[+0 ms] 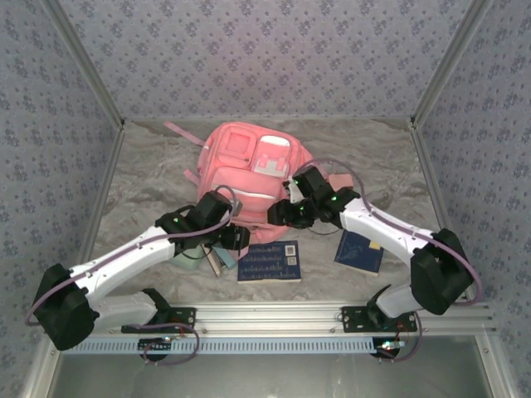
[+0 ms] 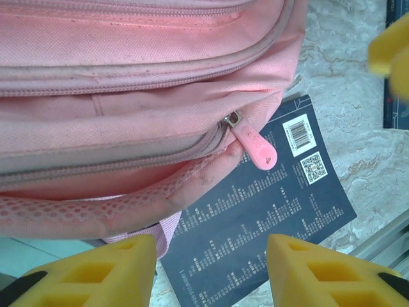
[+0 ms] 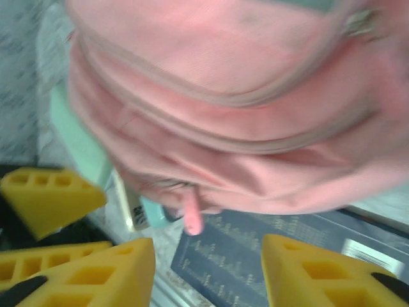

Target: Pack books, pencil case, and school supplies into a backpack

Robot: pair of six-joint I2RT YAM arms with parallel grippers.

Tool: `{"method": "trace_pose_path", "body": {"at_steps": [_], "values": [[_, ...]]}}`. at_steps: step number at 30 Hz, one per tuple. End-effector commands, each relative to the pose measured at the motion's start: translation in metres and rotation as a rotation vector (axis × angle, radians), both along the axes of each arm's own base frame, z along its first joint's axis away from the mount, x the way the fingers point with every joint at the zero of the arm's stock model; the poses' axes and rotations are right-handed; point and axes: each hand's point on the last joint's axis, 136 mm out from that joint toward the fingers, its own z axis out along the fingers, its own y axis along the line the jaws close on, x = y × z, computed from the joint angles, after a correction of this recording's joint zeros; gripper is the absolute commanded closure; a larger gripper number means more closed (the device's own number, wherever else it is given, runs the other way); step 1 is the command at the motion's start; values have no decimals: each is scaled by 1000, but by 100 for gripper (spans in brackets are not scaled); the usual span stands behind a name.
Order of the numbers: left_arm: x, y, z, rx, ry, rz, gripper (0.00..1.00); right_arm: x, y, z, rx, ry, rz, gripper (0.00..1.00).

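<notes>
Arms [image 1: 124, 257] bent inward to backpack [image 1: 249, 170] near edge | left claw [image 2: 211, 256] apart | right claw [image 3: 208, 262] apart

The table [image 1: 398, 166], a pale marbled surface, carries the pink backpack [image 1: 245, 162] lying flat toward the back. Nearer the front edge lies a dark navy book [image 1: 270, 261], its far edge partly under the backpack's lower rim. A second navy book [image 1: 359, 251] lies apart to its right, and a mint-green pencil case [image 1: 188, 257] lies to its left.
</notes>
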Motion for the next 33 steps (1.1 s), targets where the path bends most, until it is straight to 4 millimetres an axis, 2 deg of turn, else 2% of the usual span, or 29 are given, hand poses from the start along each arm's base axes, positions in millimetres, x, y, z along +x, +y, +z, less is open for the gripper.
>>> {"method": "trace_pose_path", "body": {"at_steps": [1, 4, 6, 10, 11, 14, 17, 20, 24, 28, 33], "values": [[5, 10, 14, 24, -36, 59, 52, 13, -55, -14, -221, 5, -152, 44], [5, 15, 16, 21, -58, 81, 51, 24, -51, -14, -104, 54, -270, 44], [5, 17, 17, 20, -65, 89, 51, 32, -38, -12, -1, 67, -309, 44], [6, 19, 17, 16, -74, 102, 51, 36, -24, -15, 78, 120, -352, 44], [6, 19, 17, 18, -76, 102, 51, 42, -20, -7, 87, 83, -331, 43], [7, 24, 17, 26, -86, 116, 51, 56, -21, 16, -92, -129, -160, 41], [7, 29, 19, 15, -107, 136, 51, 64, -3, 29, -130, -229, 58, 40], [5, 33, 18, -5, -108, 145, 52, 73, 18, 25, -165, -261, 238, 40], [1, 38, 11, -35, -93, 160, 53, 81, 37, 5, -241, -237, 407, 38], [-4, 41, 5, -51, -67, 162, 55, 92, 52, -10, -254, -206, 480, 38], [-7, 43, 4, -54, -60, 149, 55, 72, 69, -28, -217, -134, 602, 39]]}}
